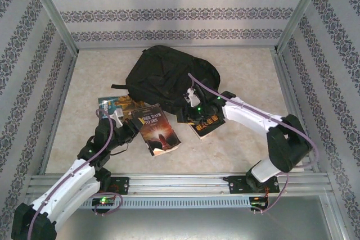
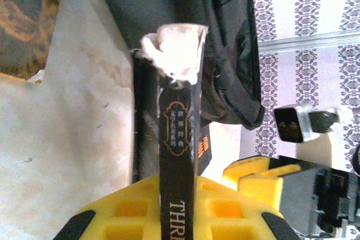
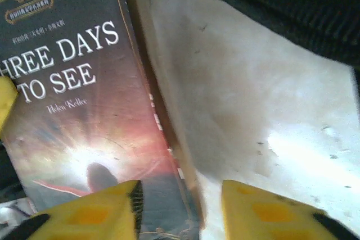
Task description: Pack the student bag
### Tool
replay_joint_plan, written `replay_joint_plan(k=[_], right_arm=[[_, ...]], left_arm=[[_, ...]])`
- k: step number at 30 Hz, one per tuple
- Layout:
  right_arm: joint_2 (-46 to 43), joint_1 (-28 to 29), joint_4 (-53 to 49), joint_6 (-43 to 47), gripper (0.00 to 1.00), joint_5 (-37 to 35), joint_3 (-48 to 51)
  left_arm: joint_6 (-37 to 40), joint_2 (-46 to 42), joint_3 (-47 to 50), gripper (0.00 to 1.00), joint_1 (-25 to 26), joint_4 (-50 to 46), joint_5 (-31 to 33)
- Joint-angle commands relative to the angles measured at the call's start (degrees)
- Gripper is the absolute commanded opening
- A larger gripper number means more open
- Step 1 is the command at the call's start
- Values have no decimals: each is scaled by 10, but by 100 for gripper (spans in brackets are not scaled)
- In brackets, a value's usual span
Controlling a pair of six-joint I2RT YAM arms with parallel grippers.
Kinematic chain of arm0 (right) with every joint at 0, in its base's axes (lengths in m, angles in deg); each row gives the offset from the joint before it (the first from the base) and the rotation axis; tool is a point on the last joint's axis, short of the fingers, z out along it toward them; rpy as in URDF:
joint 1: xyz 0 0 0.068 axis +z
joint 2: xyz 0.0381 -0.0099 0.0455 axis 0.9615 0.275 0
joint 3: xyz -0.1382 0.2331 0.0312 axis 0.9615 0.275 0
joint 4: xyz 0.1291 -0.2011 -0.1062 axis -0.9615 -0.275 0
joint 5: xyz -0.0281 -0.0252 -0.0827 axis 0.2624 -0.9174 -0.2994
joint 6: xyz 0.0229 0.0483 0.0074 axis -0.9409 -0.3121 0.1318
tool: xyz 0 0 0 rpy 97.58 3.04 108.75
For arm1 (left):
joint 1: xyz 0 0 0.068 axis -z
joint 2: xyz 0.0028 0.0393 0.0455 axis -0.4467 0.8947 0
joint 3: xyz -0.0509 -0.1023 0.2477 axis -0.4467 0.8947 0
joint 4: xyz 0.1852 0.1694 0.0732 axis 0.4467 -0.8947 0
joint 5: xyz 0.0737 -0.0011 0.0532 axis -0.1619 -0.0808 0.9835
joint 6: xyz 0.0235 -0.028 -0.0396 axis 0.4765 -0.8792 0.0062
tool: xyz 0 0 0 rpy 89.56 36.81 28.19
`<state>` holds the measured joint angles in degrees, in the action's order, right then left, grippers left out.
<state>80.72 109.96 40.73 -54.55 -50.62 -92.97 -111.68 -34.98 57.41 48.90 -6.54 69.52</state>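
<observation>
The student bag (image 1: 169,74) is a black backpack lying at the back middle of the table, also seen in the left wrist view (image 2: 225,43). In front of it is the book "Three Days to See" (image 1: 158,130). My left gripper (image 1: 130,129) is shut on its spine (image 2: 178,155), the yellow fingers (image 2: 225,212) pressed on both sides. My right gripper (image 1: 187,116) is at the book's other long edge, open (image 3: 180,195), with that edge (image 3: 169,139) just beyond the spread fingers. The edge casts a shadow on the table.
A black book with orange lettering (image 1: 207,123) lies under my right arm, just right of the held book. A teal and orange book (image 1: 115,104) lies left of the bag. Patterned walls and metal rails (image 1: 180,181) enclose the table.
</observation>
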Motion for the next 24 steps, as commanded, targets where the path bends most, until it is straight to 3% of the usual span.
replay_joint_plan(k=[1, 4, 10, 20, 24], right_arm=[[-56, -7, -58, 33, 51, -112, -44], [-86, -39, -46, -16, 56, -111, -54], [-123, -92, 87, -181, 64, -39, -52], [-150, -97, 361, -420, 79, -27, -5], [-148, -86, 448, -477, 84, -35, 24]], left_arm=[[35, -2, -76, 0, -6, 18, 26], [56, 33, -138, 0, -6, 31, 42], [100, 117, -276, 0, -6, 61, 102], [85, 252, -415, 0, -7, 171, 166], [78, 282, -456, 0, -7, 185, 170]])
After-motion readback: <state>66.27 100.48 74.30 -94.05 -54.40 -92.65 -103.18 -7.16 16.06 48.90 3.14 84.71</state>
